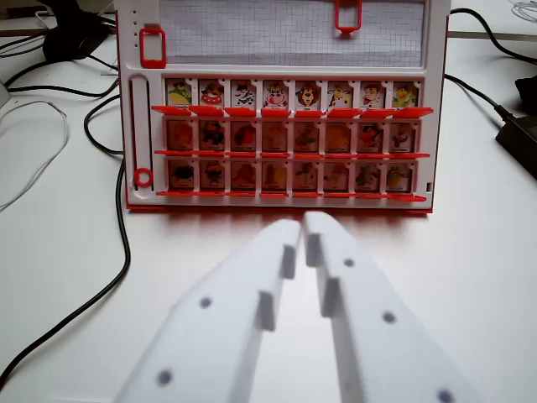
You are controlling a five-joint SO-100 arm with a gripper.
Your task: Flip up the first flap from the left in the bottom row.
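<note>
A red and white picture board stands on the white table straight ahead of me. It carries three rows of small picture flaps. The top row shows bright cartoon faces, while the middle and bottom rows look dim and reddish. The leftmost flap of the bottom row sits beside a red ring on the board's left rail. My white gripper fills the lower middle of the wrist view. Its tips are just short of the board's front edge, near the middle columns, and nearly meet with nothing between them.
A black cable curves across the table at the wrist view's left, close to the board's left side, with a thin white cable further out. A black adapter and its cord lie at the right. Red sliders sit on the board's top panel.
</note>
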